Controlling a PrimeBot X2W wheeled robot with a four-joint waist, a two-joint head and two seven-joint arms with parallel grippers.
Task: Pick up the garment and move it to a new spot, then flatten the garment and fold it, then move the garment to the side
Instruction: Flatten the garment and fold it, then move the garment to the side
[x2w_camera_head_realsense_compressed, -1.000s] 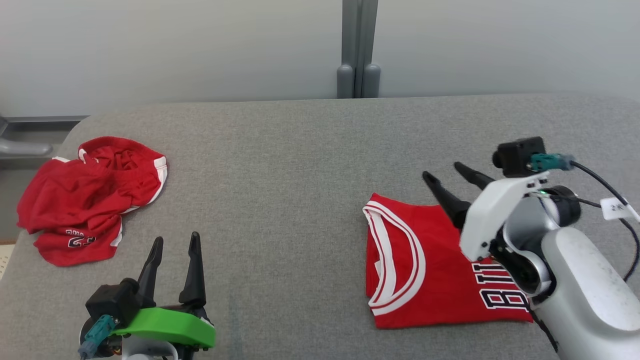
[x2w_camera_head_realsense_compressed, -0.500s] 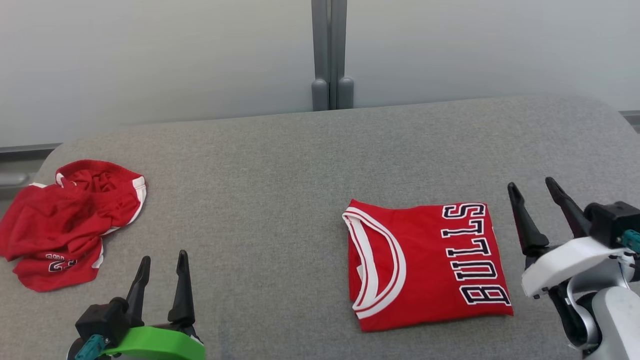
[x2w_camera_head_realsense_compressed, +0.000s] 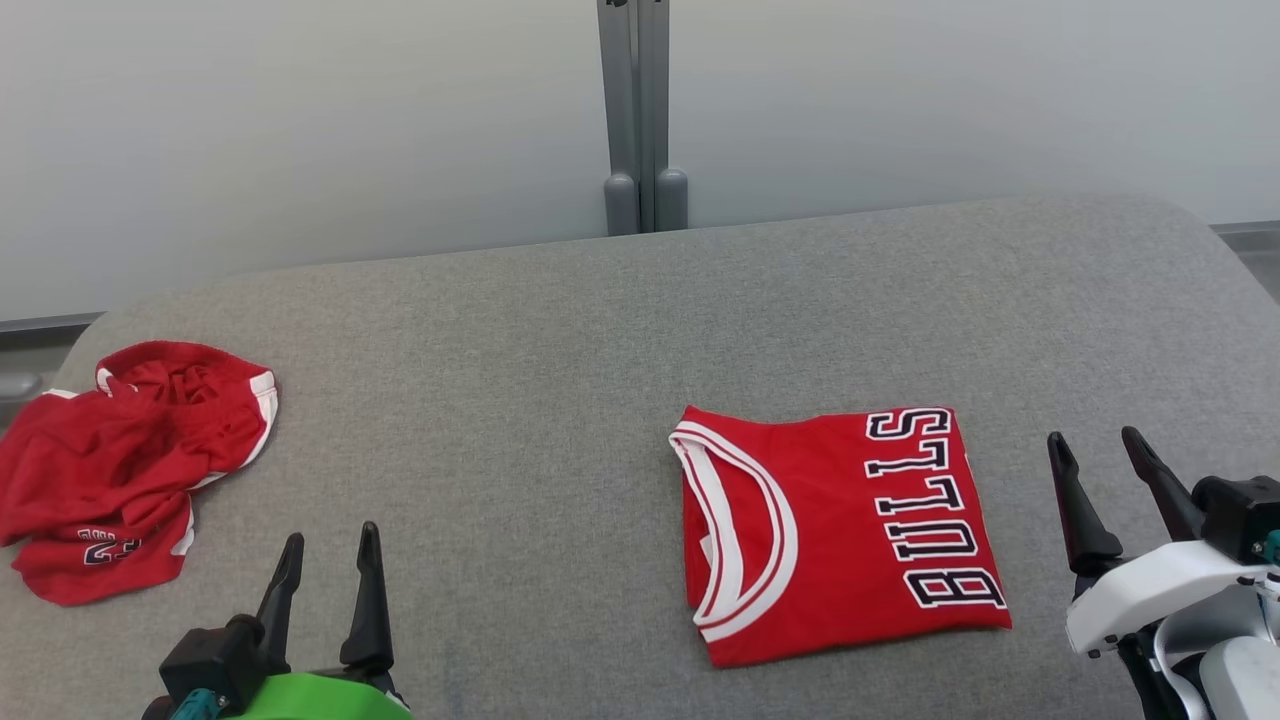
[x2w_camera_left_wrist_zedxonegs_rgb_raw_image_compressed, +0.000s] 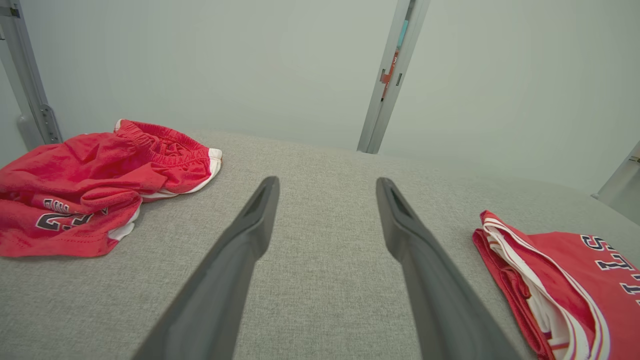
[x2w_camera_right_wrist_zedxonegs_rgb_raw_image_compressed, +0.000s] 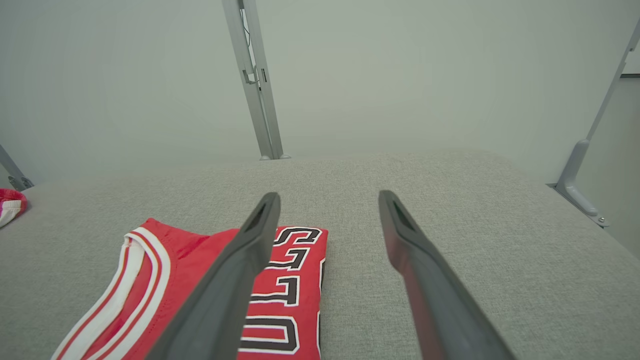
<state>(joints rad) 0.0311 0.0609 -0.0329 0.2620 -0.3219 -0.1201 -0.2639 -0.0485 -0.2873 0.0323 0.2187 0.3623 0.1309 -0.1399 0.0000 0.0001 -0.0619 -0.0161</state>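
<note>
Jersey (x2w_camera_head_realsense_compressed: 840, 535) lies folded on the grey table (x2w_camera_head_realsense_compressed: 560, 340), just left of the right jaws, which stand open and empty. Left jaws gape too, crumpled shorts (x2w_camera_head_realsense_compressed: 120, 470) to their left.

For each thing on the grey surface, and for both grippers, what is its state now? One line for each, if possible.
Red Bulls jersey with white trim: folded flat, lying on the grey fabric surface, not held.
Red shorts with white trim: crumpled in a heap at the surface's left edge, not held.
Left gripper: open, empty.
Right gripper: open, empty, apart from the jersey.
</note>
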